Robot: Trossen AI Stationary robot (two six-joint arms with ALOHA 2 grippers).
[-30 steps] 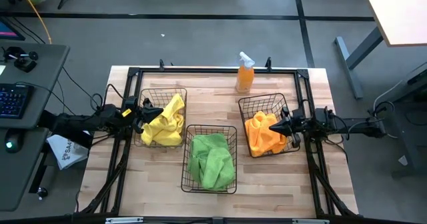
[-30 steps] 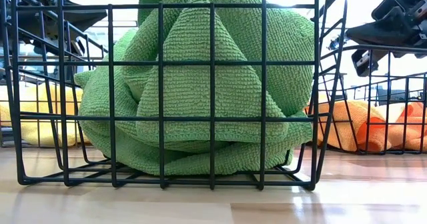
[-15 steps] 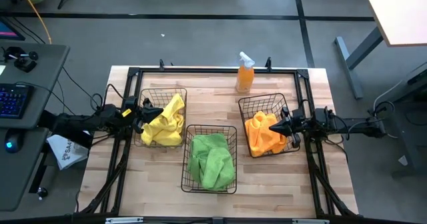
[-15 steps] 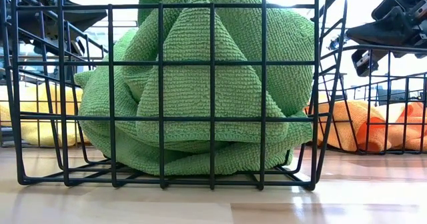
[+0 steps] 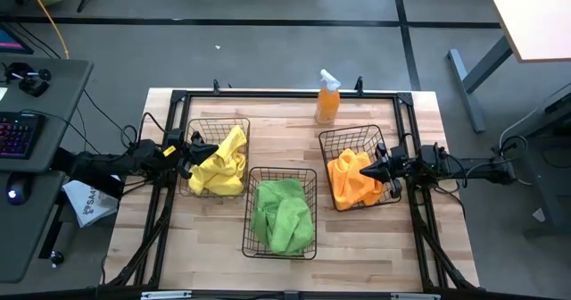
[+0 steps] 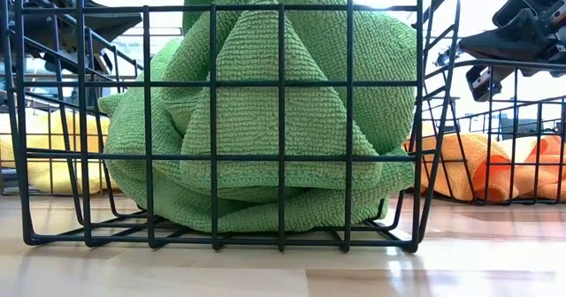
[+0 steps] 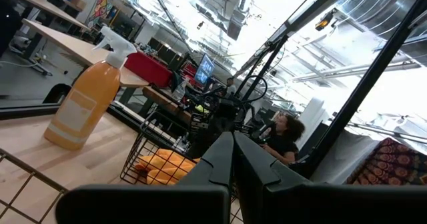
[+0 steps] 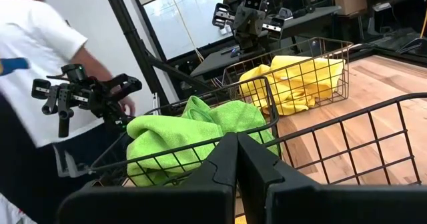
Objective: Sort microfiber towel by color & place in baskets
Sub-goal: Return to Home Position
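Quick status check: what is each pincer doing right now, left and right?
Left pincer: closed, holding nothing, over the left basket.
Right pincer: closed, holding nothing, over the right basket.

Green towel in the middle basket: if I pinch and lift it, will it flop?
Probably: the green towel lies in soft crumpled folds, so it should drape. Its nubby pile likely grips well, not slippery. It presses against the middle basket, so lifting may tug that along.

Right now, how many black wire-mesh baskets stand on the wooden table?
3: left black wire-mesh basket, holding yellow microfiber towel; front-centre basket, holding green towel; right basket, holding orange towel. None appears hidden.
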